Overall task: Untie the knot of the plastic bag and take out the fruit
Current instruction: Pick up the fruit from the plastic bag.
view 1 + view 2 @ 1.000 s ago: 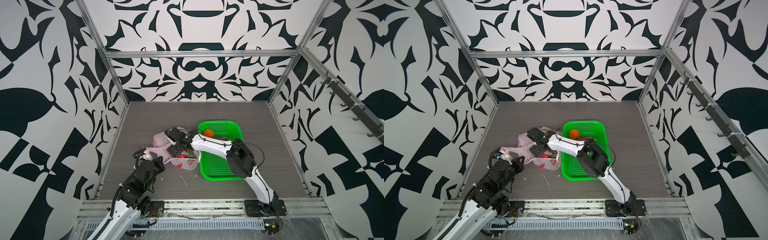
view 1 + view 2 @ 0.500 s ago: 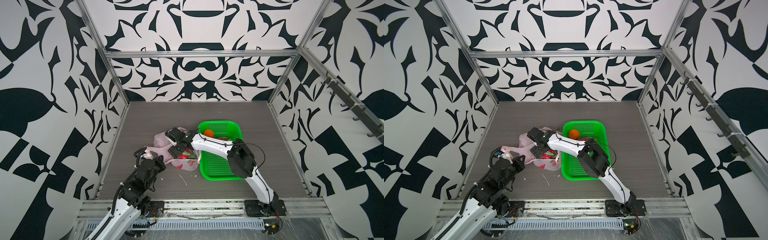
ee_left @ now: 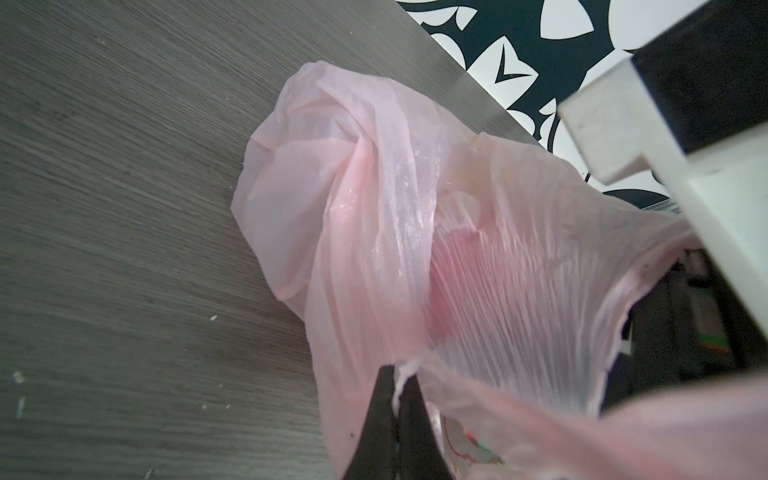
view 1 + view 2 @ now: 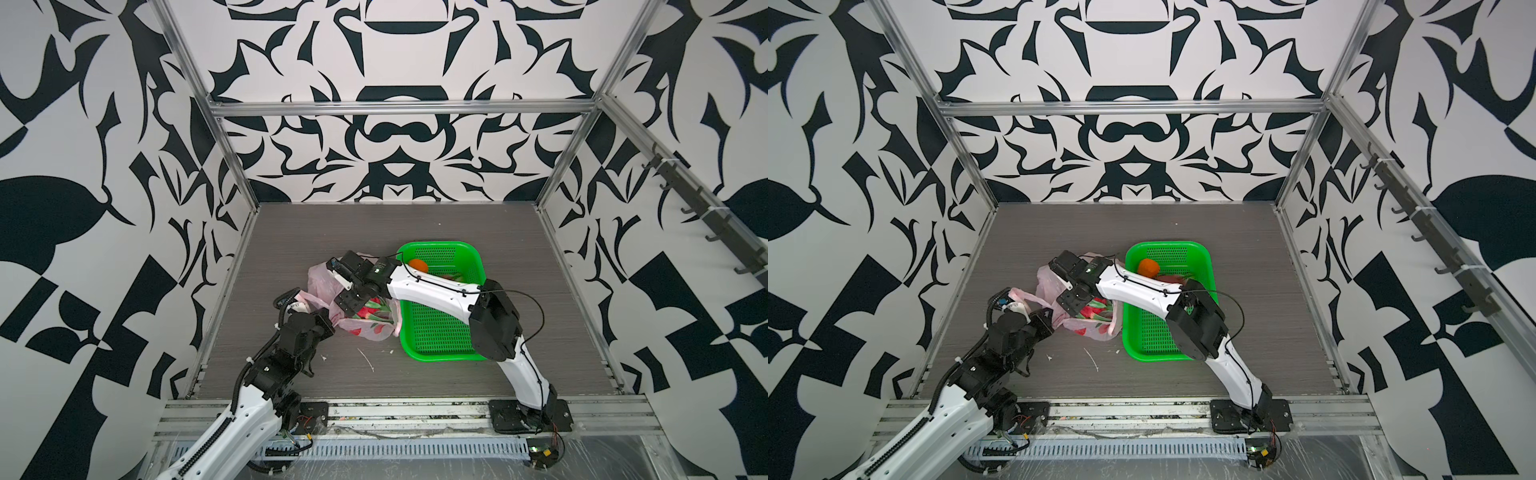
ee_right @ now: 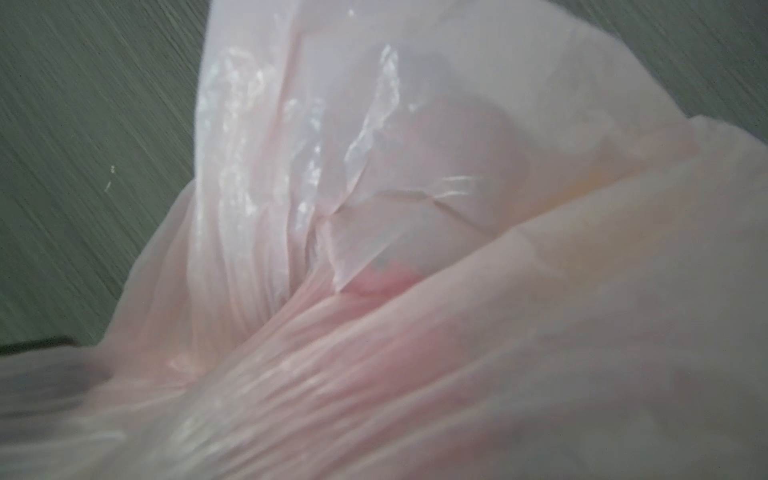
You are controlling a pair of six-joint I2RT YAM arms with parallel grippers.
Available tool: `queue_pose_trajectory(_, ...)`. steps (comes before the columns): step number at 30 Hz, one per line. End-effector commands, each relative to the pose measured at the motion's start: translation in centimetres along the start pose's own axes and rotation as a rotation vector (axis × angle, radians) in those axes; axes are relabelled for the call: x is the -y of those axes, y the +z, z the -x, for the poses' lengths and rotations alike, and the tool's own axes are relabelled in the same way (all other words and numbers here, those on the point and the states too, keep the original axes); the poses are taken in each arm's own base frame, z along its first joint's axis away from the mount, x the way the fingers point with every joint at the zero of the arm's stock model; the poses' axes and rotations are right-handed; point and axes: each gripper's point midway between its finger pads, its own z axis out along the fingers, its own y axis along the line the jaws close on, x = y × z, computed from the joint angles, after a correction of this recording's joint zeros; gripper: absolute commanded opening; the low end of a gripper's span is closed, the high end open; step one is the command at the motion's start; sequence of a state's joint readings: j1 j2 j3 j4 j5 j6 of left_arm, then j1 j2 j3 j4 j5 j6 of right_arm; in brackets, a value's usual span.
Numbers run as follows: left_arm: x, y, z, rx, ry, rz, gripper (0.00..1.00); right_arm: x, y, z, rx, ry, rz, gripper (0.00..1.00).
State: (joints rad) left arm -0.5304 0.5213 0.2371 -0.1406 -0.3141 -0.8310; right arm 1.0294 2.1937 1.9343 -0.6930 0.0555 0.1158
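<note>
Plastic bag [image 4: 361, 328]: lying on the table [image 4: 415, 224] just beside the green basket [image 4: 440, 356], mouth open, no knot to find. Pinched at one edge by the left gripper [image 3: 398, 384], closed tight on the film. Reached at the mouth by the right gripper [image 4: 345, 284], jaws spread wide, nothing seen held. Hardly different from a second ago, only both arms slightly shifted. Probably a pause before taking the red-and-green fruit [image 4: 372, 312] inside, with an orange ball [image 4: 417, 264] already in the basket.
</note>
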Motion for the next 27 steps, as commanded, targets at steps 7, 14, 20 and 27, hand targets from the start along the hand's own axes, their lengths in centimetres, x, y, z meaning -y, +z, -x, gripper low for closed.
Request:
queue_pose_trajectory(7, 2.0, 0.1, 2.8, 0.088, 0.022, -0.027, 0.00, -1.2, -6.4, 4.3, 0.158, -0.033, 0.035, 0.02)
queue_pose_trajectory(14, 2.1, 0.2, 3.2, 0.099, 0.026, -0.019, 0.00, -1.3, -7.7, 4.7, 0.182, -0.043, 0.039, 0.02)
queue_pose_trajectory(20, 1.8, 0.2, 3.2, 0.104, 0.026, -0.007, 0.00, -1.1, -8.7, 4.8, 0.197, -0.041, 0.032, 0.02)
queue_pose_trajectory(27, 1.7, 0.2, 3.1, 0.103, 0.028, -0.005, 0.00, -0.9, -10.1, 5.5, 0.235, -0.036, 0.024, 0.02)
